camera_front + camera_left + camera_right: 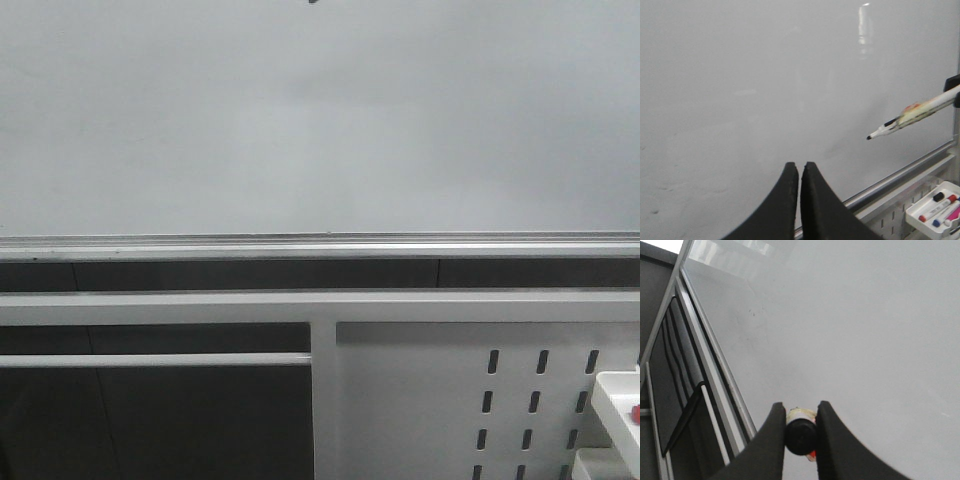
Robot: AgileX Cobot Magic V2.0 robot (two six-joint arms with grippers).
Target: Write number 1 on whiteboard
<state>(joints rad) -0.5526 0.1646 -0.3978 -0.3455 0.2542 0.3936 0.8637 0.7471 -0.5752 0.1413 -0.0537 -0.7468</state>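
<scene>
The whiteboard (pixel 320 120) is a pale grey glossy surface that fills most of every view. The number 1 is out of view; the board surface that shows carries only faint smudges. My right gripper (pixel 800 407) is shut on a marker pen (pixel 801 435), seen end-on as a black cap between the fingers. From the left wrist, the same pen (pixel 910 116) reaches in from the side, its black tip close to the whiteboard (pixel 765 75); I cannot tell whether it touches. My left gripper (pixel 800 165) is shut on nothing and faces the board.
A silver rail (pixel 320 245) runs along the board's lower edge. Below it are a white frame and a white perforated panel (pixel 450 400). A white tray (pixel 920 216) holds several spare markers. A white box (pixel 620 410) sits at the lower right.
</scene>
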